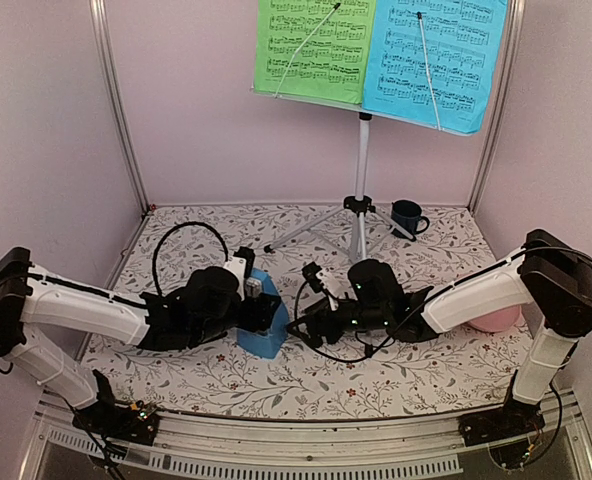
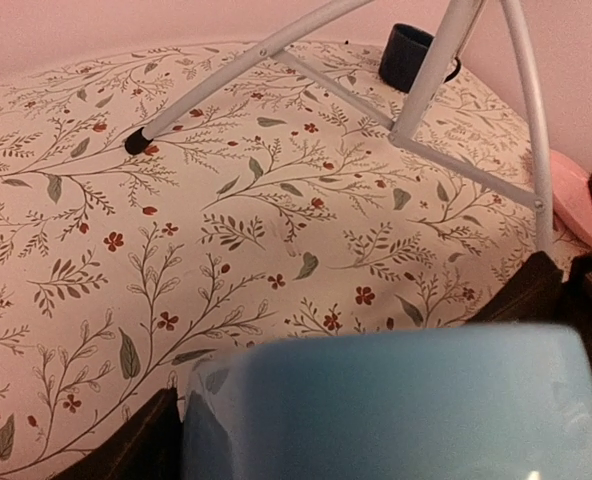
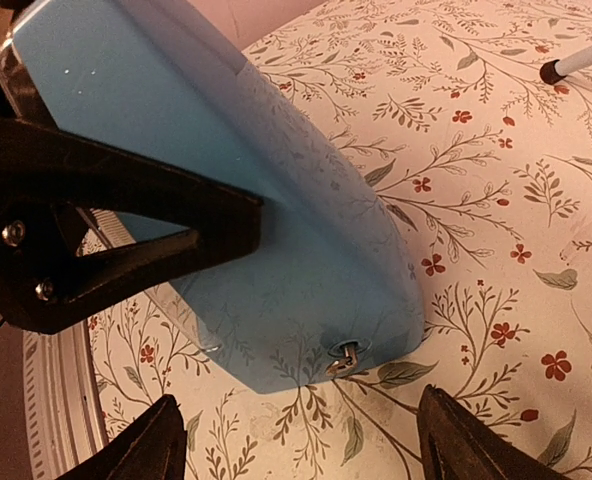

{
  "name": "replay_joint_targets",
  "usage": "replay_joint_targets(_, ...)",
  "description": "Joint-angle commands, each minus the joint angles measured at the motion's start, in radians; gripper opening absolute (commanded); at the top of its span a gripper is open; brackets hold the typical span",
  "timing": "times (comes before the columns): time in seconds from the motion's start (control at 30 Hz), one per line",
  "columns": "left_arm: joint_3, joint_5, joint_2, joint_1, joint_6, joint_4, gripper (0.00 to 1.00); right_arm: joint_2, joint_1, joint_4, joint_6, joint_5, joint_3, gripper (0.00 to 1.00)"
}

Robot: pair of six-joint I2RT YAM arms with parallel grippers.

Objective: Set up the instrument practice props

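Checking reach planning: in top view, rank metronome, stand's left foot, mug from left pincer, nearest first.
1. metronome, in the left pincer
2. stand's left foot, just behind
3. mug, far back right

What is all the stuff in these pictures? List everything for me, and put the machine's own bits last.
music stand: one, silver tripod, back of the table
green sheet: one, green, left half of the stand
blue sheet: one, blue, right half of the stand
metronome: one, blue, front middle
mug: one, dark blue, back right by the stand's legs
plate: one, pink, right side, mostly hidden behind the right arm
tablecloth: one, white with leaves and red flowers, over the table
arms: two, white and black, left arm and right arm reaching in from the near edge
left claw: one, black, closing on the metronome
right claw: one, black, open, just short of the metronome
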Motion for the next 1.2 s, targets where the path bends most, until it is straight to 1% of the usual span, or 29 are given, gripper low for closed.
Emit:
replay_joint_targets(0.0,0.029,-0.024,0.047,-0.013,-0.017,-0.047,0.68,-0.032,-0.009,0.027,0.012,0.020,-0.015,0.82)
replay_joint_targets(0.2,0.029,-0.053,0.002,-0.013,0.006,-0.022,0.44,-0.017,-0.012,0.032,0.018,0.027,-0.016,0.82)
replay_joint_targets(0.33,0.053,-0.087,-0.046,-0.014,0.117,0.004,0.22,-0.016,-0.016,0.049,0.024,0.032,-0.012,0.81)
replay_joint_targets(0.37,0.071,-0.094,-0.054,-0.013,0.150,-0.010,0.17,-0.018,-0.015,0.050,0.023,0.038,-0.011,0.81)
replay_joint_targets(0.43,0.123,-0.131,-0.062,-0.019,0.210,-0.058,0.12,-0.029,-0.015,0.063,0.016,0.054,-0.015,0.80)
replay_joint_targets(0.53,0.181,-0.190,-0.070,-0.031,0.301,-0.106,0.07,-0.036,-0.015,0.111,0.002,0.089,-0.033,0.76)
replay_joint_targets(0.6,0.224,-0.215,-0.070,-0.034,0.323,-0.156,0.05,-0.039,-0.016,0.148,-0.001,0.108,-0.047,0.73)
replay_joint_targets(0.73,0.309,-0.267,-0.070,-0.050,0.372,-0.228,0.03,-0.041,-0.015,0.277,-0.018,0.105,-0.094,0.69)
replay_joint_targets(0.8,0.343,-0.271,-0.070,-0.055,0.385,-0.255,0.02,-0.035,-0.015,0.333,-0.032,0.096,-0.105,0.66)
replay_joint_targets(1.0,0.375,-0.247,-0.089,-0.094,0.438,-0.240,0.02,-0.024,-0.015,0.458,-0.076,0.067,-0.109,0.58)
replay_joint_targets(1.17,0.386,-0.245,-0.105,-0.109,0.439,-0.231,0.02,-0.014,-0.015,0.472,-0.082,0.077,-0.089,0.51)
